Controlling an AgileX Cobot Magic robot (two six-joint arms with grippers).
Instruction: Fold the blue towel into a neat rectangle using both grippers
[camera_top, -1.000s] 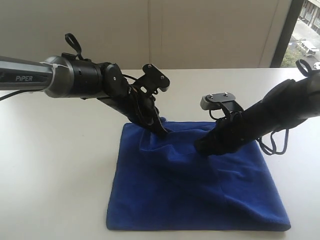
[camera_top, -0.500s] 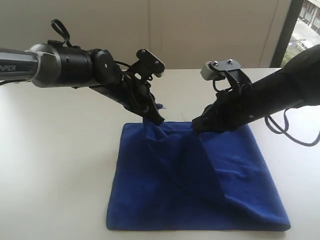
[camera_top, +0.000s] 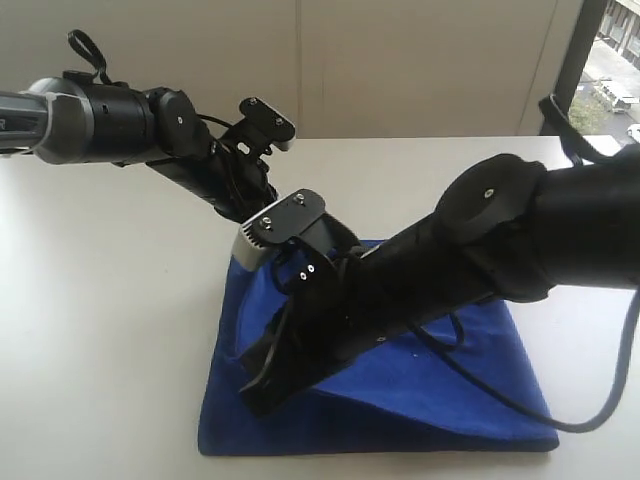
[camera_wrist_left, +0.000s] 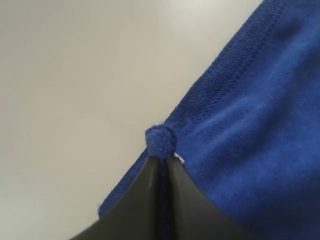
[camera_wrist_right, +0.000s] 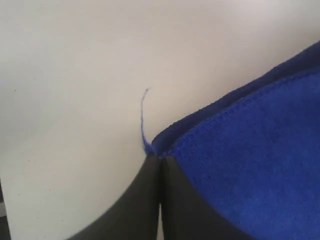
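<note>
The blue towel (camera_top: 455, 375) lies on the white surface (camera_top: 110, 330), part of it lifted and doubled over. In the exterior view the right arm (camera_top: 470, 250) reaches across the cloth toward its near left corner and hides where either arm grips.

The wrist views show this. The left end effector (camera_wrist_left: 162, 164) is pinched narrow on a bunched towel corner, hem running alongside. The right end effector (camera_wrist_right: 160, 161) is clamped tight on a hemmed edge, with a loose blue thread (camera_wrist_right: 142, 112) trailing out.

Bare surface spreads left of and behind the towel. The left arm (camera_top: 110, 120) hangs above the far left corner.
</note>
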